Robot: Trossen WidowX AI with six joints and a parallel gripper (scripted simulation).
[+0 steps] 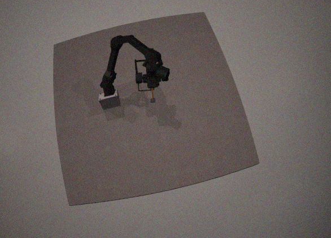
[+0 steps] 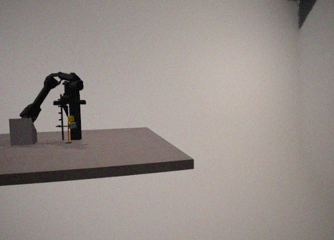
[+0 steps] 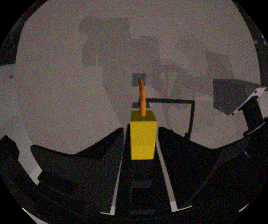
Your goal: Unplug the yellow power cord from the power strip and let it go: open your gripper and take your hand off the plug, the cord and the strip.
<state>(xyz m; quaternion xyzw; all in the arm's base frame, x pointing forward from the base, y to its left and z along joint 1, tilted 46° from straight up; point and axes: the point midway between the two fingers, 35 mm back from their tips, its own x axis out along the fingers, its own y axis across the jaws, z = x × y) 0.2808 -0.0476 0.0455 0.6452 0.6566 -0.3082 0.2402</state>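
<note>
The black power strip (image 2: 75, 123) stands upright on the table like a short tower. The yellow plug (image 2: 70, 119) sits in its side, low down, and the orange-yellow cord (image 2: 68, 133) hangs from it to a small grey end (image 1: 152, 100) on the table. My gripper (image 2: 69, 106) points straight down over the strip and the plug, fingers partly apart with nothing between them. In the wrist view the plug (image 3: 143, 139) lies below, in the gap between my fingers, with the cord (image 3: 142, 96) beyond it. In the overhead view my gripper (image 1: 152, 85) hides the plug and most of the strip.
A thin black rack with rungs (image 2: 61, 118) stands right beside the strip, on the arm's side. My grey base block (image 2: 22, 131) is at the left. The table edge (image 2: 114, 169) runs along the front.
</note>
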